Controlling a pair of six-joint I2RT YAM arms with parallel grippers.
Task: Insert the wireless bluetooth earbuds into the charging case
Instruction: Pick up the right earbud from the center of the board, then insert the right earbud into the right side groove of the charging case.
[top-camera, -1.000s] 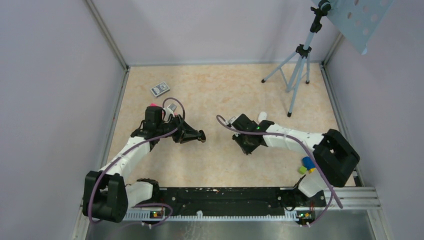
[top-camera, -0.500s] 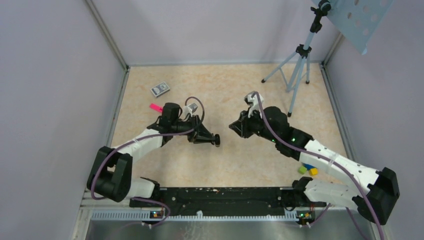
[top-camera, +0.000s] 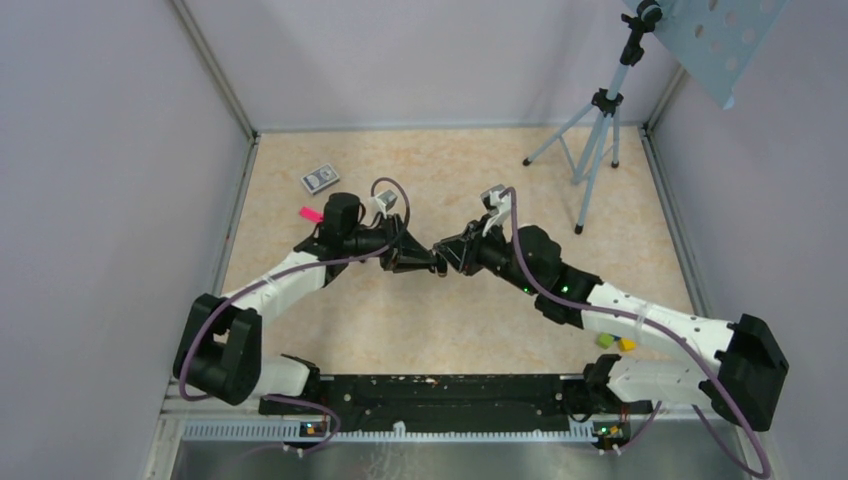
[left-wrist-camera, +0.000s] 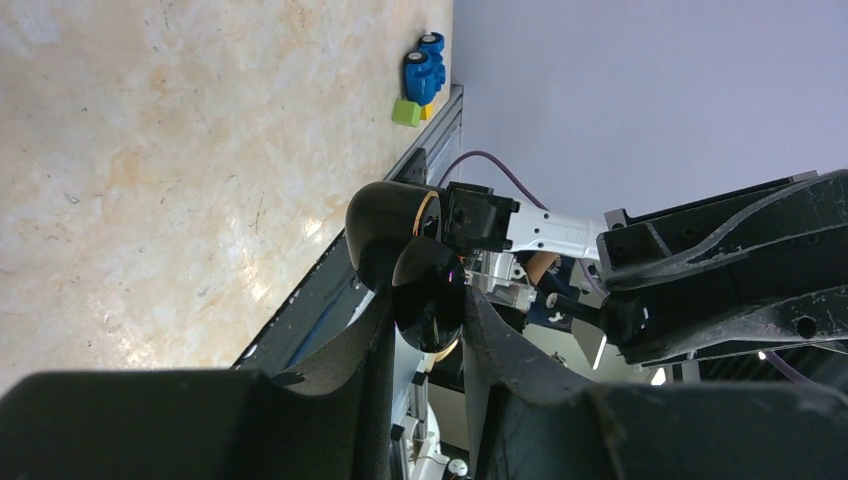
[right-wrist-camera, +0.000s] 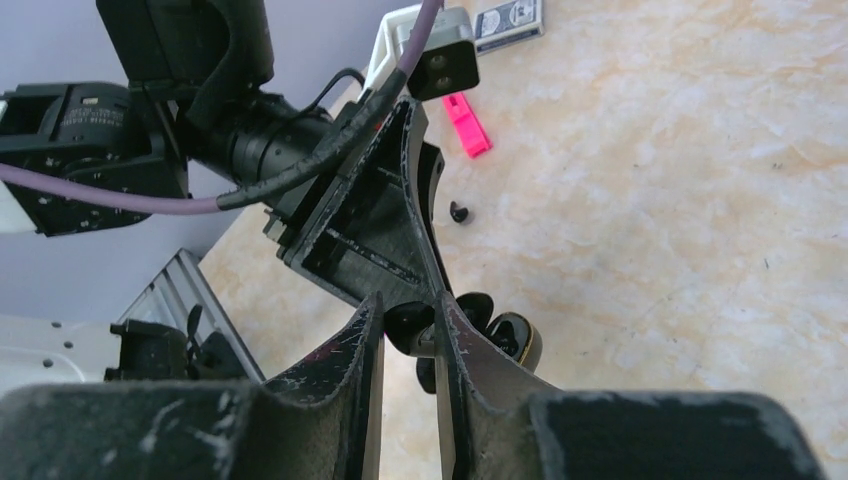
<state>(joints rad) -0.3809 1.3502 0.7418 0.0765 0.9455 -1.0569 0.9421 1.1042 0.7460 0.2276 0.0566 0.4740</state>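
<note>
The charging case (left-wrist-camera: 428, 295) is glossy black with a gold rim, and its lid (left-wrist-camera: 385, 225) stands open. My left gripper (left-wrist-camera: 425, 315) is shut on it and holds it above the table. In the right wrist view the case (right-wrist-camera: 512, 342) shows just past my right gripper (right-wrist-camera: 410, 322). That gripper is shut on a small black earbud (right-wrist-camera: 408, 326), right at the case's open side. From above, the left gripper (top-camera: 428, 263) and right gripper (top-camera: 453, 256) meet tip to tip at mid-table. Another small black piece (right-wrist-camera: 459, 211) lies on the table; I cannot tell whether it is an earbud.
A pink piece (top-camera: 311, 214) and a small card box (top-camera: 320, 178) lie at the back left. A tripod (top-camera: 595, 130) stands at the back right. A blue toy car and green and yellow blocks (top-camera: 615, 342) sit by the right arm's base. Walls enclose the table on three sides.
Both arms have swung inward over the last second. The two grippers, apart before, now meet at the table's middle, with the earbud brought up against the held case.
</note>
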